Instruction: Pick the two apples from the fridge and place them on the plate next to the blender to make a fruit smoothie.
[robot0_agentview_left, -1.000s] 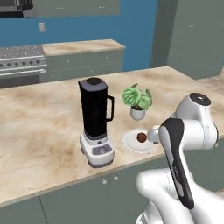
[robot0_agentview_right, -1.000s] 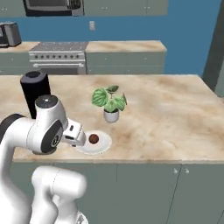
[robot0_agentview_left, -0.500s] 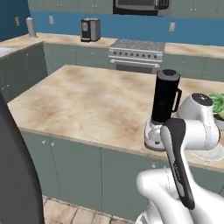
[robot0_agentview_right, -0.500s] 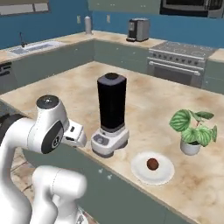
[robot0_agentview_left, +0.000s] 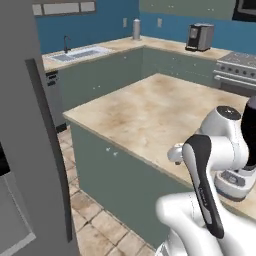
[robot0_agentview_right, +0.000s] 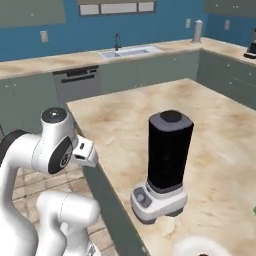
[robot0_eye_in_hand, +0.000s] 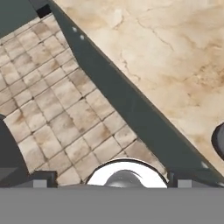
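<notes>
The fridge (robot0_agentview_left: 25, 130) rises as a tall grey body at the left of the left base view. The black blender (robot0_agentview_right: 168, 165) stands on the island counter (robot0_agentview_right: 125, 115); it also shows at the right edge as the blender (robot0_agentview_left: 246, 150). Just in front of it, a sliver of the white plate (robot0_agentview_right: 197, 246) peeks in at the bottom edge. One apple is partly in view on the plate; the other is out of view. My gripper (robot0_eye_in_hand: 109, 181) hangs over the island's edge above the tiled floor. It is open, its fingertips (robot0_eye_in_hand: 40, 178) far apart with nothing between them. The hand also shows as the gripper (robot0_agentview_right: 86, 153).
A sink (robot0_agentview_left: 80, 54) and a dishwasher (robot0_agentview_right: 77, 82) sit along the back counter. A coffee machine (robot0_agentview_left: 200, 36) and a stove (robot0_agentview_left: 239, 65) are at the far right. The tiled floor (robot0_eye_in_hand: 52, 100) runs between the island and the fridge.
The whole scene has swept right as the base turned left: the blender and plate slid toward the frame edge, and the fridge came into the left base view. The arm's pose is unchanged.
</notes>
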